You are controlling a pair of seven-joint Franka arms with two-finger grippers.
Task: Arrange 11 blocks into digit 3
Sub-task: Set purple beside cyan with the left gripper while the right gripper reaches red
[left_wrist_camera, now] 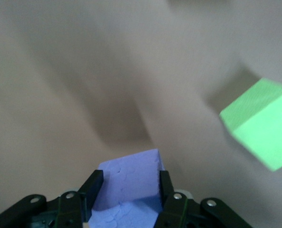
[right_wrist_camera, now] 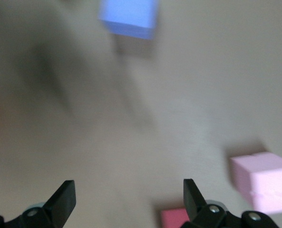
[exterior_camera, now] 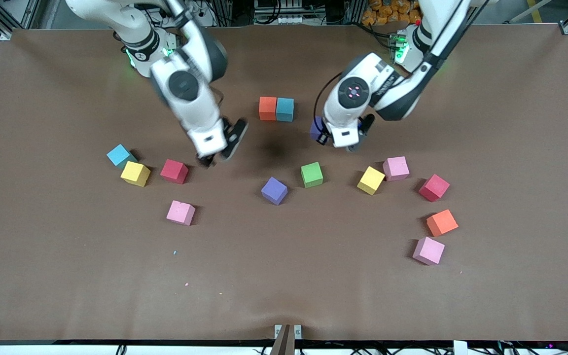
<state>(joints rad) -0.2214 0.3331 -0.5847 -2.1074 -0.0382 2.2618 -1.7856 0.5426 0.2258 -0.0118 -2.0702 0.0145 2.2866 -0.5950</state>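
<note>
An orange block (exterior_camera: 267, 108) and a light blue block (exterior_camera: 285, 109) sit side by side, touching, at the middle of the table. My left gripper (exterior_camera: 320, 135) is beside the light blue one and is shut on a purple block (exterior_camera: 316, 127). In the left wrist view that purple block (left_wrist_camera: 131, 183) sits between the fingers (left_wrist_camera: 92, 187), with the green block (left_wrist_camera: 262, 124) off on the table. My right gripper (exterior_camera: 221, 150) is open and empty over bare table next to a red block (exterior_camera: 174, 171). In the right wrist view its jaws stand wide apart (right_wrist_camera: 129, 199).
Loose blocks lie nearer the camera. Toward the right arm's end: light blue (exterior_camera: 119, 155), yellow (exterior_camera: 135, 173), pink (exterior_camera: 181, 212). In the middle: purple (exterior_camera: 274, 190), green (exterior_camera: 311, 174). Toward the left arm's end: yellow (exterior_camera: 371, 180), pink (exterior_camera: 396, 168), red (exterior_camera: 433, 187), orange (exterior_camera: 442, 222), pink (exterior_camera: 428, 250).
</note>
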